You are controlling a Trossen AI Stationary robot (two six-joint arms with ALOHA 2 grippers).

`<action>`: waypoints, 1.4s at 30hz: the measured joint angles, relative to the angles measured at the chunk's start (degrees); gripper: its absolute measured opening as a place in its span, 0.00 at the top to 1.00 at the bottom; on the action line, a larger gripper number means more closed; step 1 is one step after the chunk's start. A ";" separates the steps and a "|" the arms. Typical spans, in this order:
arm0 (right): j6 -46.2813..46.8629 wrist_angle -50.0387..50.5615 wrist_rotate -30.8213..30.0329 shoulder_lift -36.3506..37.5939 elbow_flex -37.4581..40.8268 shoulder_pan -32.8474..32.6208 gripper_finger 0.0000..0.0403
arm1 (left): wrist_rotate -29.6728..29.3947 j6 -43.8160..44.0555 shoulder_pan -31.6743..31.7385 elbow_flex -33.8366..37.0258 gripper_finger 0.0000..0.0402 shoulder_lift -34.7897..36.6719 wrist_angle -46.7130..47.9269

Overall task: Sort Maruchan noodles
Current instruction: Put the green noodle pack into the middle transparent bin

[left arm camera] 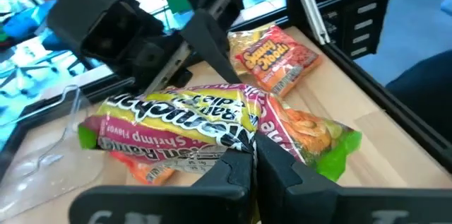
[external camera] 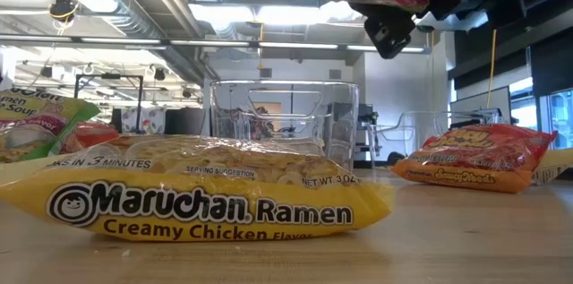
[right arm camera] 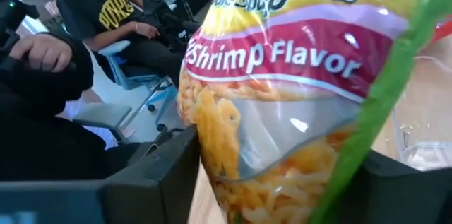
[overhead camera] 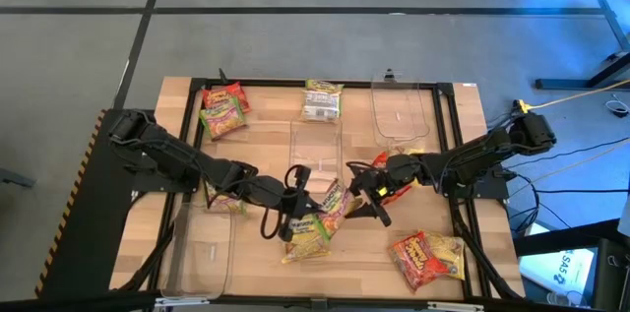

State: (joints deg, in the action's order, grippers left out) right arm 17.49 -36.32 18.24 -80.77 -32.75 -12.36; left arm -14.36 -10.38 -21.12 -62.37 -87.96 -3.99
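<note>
Clamping from both sides with the left gripper's fingers on a green-edged shrimp packet (right arm camera: 282, 61), pinched across its flat faces so the crinkly film hangs without folding. Holding it up off the counter (overhead camera: 472, 125) near the middle, probably to carry it clear of the loose heap of packets (overhead camera: 310, 231) below. Facing it just alongside with the right gripper, fingers (left arm camera: 226, 178) about half open and closing on it, right at the packet's near edge; looks like taking over or steadying, hard to call. Outward now: clear middle bin (overhead camera: 315, 145) just beyond both grippers, a second bin (overhead camera: 399, 115) toward the far right, a third bin (overhead camera: 202, 248) at the near left. Red packets (overhead camera: 425, 256) lying near right, more packets (overhead camera: 222, 108) far left, a yellow Creamy Chicken packet (external camera: 206, 194) at the front edge. Tight between the two wrists; open boards to the right, so likely easiest to swing out that way.
</note>
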 joint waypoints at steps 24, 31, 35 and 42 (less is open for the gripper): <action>-13.94 13.03 -21.26 0.52 0.00 -0.07 0.81 | 0.27 32.06 6.50 -0.04 0.53 8.51 17.64; -14.33 11.58 -21.97 0.52 0.02 -0.89 0.79 | -7.47 30.81 7.93 -0.04 0.52 8.59 12.87; -14.50 10.90 -21.76 1.33 -0.45 -2.46 0.80 | -9.18 29.17 7.62 -0.04 0.53 8.59 9.15; -14.94 14.12 -24.27 3.48 -1.49 -2.58 0.79 | -8.77 23.70 6.33 -0.04 0.53 8.57 1.09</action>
State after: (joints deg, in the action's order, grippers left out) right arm 2.55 -22.20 -6.03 -77.29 -34.24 -14.94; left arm -23.13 13.32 -14.80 -62.41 -79.40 -2.90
